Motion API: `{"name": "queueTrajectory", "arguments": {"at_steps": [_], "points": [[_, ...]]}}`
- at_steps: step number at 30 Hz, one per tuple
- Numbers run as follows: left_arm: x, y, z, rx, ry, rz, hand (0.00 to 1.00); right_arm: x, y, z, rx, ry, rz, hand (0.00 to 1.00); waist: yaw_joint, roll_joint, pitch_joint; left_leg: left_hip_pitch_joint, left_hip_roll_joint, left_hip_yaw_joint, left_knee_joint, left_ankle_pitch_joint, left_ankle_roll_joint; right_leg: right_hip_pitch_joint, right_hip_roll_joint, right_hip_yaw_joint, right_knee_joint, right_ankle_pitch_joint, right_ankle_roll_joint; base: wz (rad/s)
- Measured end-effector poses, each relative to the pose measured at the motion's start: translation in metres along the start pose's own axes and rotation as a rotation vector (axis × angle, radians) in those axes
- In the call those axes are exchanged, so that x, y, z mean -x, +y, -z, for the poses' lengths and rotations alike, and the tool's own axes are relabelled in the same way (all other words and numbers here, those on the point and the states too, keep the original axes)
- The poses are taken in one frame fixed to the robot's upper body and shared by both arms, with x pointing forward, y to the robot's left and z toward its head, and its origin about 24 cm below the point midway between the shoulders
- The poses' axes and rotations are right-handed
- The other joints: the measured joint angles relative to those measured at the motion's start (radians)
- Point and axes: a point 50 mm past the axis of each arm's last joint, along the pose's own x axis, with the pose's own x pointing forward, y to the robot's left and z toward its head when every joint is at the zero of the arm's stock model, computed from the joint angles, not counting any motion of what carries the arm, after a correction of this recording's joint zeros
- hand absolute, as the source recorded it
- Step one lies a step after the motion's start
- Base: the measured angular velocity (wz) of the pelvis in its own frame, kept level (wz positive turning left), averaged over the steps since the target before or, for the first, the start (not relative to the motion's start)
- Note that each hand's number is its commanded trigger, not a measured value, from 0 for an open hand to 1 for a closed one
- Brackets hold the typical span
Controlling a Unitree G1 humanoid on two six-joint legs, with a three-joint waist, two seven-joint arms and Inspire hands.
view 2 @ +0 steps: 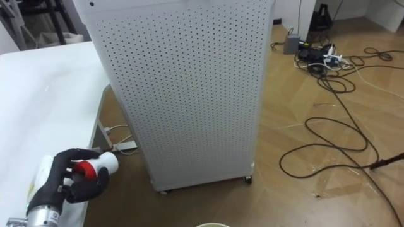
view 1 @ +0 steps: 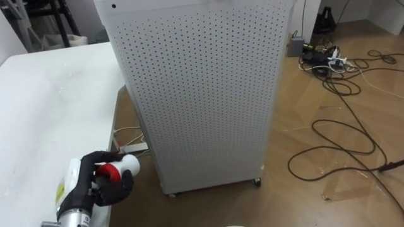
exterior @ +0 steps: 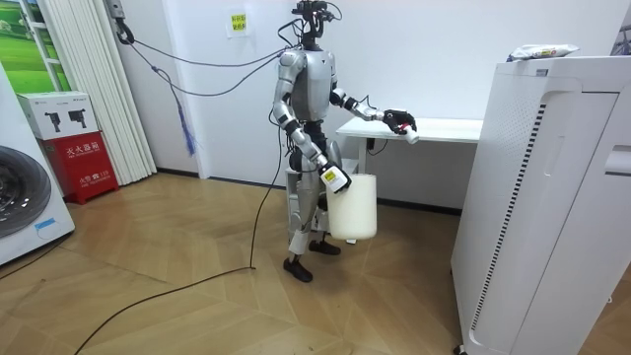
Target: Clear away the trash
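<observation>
The fingers point(view 1: 120, 183) of the left hand point(view 1: 101, 189) are curled round a small white-and-red container point(view 1: 123, 165), with the thumb closing from the other side. It is clamped firmly in the fist. The container's white end sticks out past the fingers towards the cabinet, and the red part sits inside the grip. This is the piece of garbage, and it is lifted clear of any surface.

Just beside the fingers, on the palm's side, runs the edge of the white table point(view 1: 38, 107), with the hand hanging at its corner. Below the fingers, on the floor under the table edge, lies a white power strip point(view 1: 134, 147). Ahead of them stands a tall white perforated cabinet point(view 1: 202, 94) on small castors. Well beyond it, dark cables point(view 1: 341, 88) loop across the wooden floor.

In the room view the robot stands upright at the table's end. Its right hand point(exterior: 333, 178) is low at its side against a white bucket point(exterior: 352, 209); how that hand grips it I cannot tell.

The pickup looks done, since the container is in hand and off the table. What seems left is to bring it across and down to the bucket, which is well apart from the fingers, and let it go there.
</observation>
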Motion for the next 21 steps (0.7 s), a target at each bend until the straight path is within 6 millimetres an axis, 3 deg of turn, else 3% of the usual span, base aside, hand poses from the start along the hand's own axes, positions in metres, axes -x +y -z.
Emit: {"name": "queueTrajectory", "arguments": {"at_steps": [8, 10, 15, 21], "points": [[-0.002, 0.001, -0.004, 0.008, -0.011, -0.016, 1.0, -0.01, -0.002, -0.025, -0.003, -0.076, 0.044, 1.0, -0.011, -0.015, 0.0079, -0.005, 0.0, -0.004, 0.002, 0.0, 0.0, -0.004, -0.001, -0.004, 0.005, 0.0, 0.0, 0.01], [-0.002, 0.002, -0.007, 0.029, -0.019, -0.023, 1.0, -0.013, -0.001, -0.032, -0.009, -0.097, 0.054, 1.0, -0.012, -0.022, 0.0068, -0.017, 0.0, -0.006, 0.006, 0.0, 0.0, -0.015, 0.0, -0.004, 0.005, 0.0, 0.0, 0.04], [0.0, -0.009, -0.035, 0.112, -0.114, 0.038, 1.0, -0.018, -0.004, -0.046, -0.012, -0.139, 0.078, 1.0, 0.006, -0.036, 0.006, -0.035, 0.0, -0.006, 0.011, 0.0, 0.001, -0.027, -0.001, -0.007, 0.002, 0.0, 0.0, 0.01], [0.015, -0.023, -0.074, 0.221, -0.289, 0.162, 1.0, -0.019, -0.006, -0.057, -0.038, -0.204, 0.106, 1.0, 0.007, -0.036, 0.0057, -0.029, 0.001, -0.006, 0.008, 0.0, 0.0, -0.016, -0.002, -0.011, -0.001, 0.0, 0.0, 0.0]]}}
